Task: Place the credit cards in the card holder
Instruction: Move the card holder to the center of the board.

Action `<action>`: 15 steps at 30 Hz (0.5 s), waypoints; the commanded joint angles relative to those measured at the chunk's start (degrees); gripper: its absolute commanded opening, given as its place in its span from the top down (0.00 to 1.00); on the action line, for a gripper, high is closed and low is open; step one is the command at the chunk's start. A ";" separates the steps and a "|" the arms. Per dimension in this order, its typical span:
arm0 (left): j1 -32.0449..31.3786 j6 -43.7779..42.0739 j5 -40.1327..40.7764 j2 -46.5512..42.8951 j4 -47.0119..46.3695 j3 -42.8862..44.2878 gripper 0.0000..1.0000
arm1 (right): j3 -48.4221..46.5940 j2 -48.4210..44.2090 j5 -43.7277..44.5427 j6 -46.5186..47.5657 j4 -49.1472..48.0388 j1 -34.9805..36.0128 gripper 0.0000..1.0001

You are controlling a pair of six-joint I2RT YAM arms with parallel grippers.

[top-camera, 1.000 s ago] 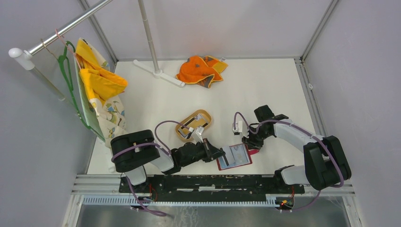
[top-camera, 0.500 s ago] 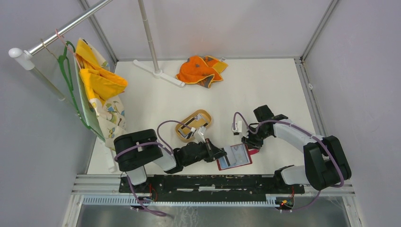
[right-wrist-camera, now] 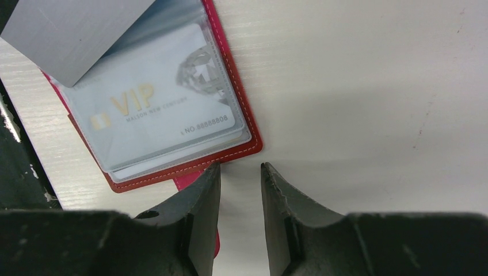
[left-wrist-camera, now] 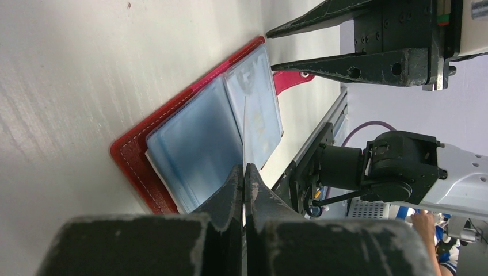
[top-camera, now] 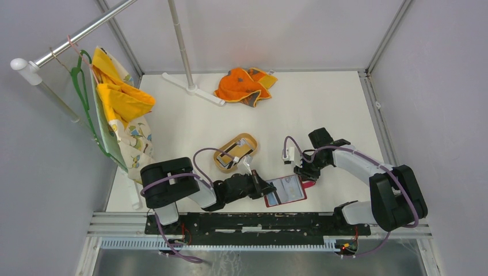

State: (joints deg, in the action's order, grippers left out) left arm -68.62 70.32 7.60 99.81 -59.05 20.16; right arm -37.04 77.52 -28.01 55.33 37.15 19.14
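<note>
One white table bears the red card holder, lying open with its pale sleeves up. Up-left of the holder sits an oval wooden tray with more credit cards. At the holder's left edge, the left gripper is clamped on a grey card, held edge-down over the sleeves. At its far-right corner, the right gripper has its jaws apart, gripping nothing. A VIP card fills one sleeve. The snap tab lies under one right finger.
</note>
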 commanded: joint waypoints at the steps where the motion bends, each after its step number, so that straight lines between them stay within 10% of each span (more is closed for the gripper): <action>1: -0.72 3.21 2.38 -0.15 1.11 1.07 0.98 | 0.30 -0.17 1.02 -0.36 -0.33 0.32 0.62; 15: -0.74 6.02 3.57 0.48 4.32 1.05 0.98 | 0.39 0.10 1.29 -0.43 -0.50 0.82 0.62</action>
State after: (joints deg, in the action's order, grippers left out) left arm -69.04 74.24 8.97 99.81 -56.29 20.36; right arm -37.04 77.52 -27.81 55.31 36.93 19.53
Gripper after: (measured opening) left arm 0.033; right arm 0.379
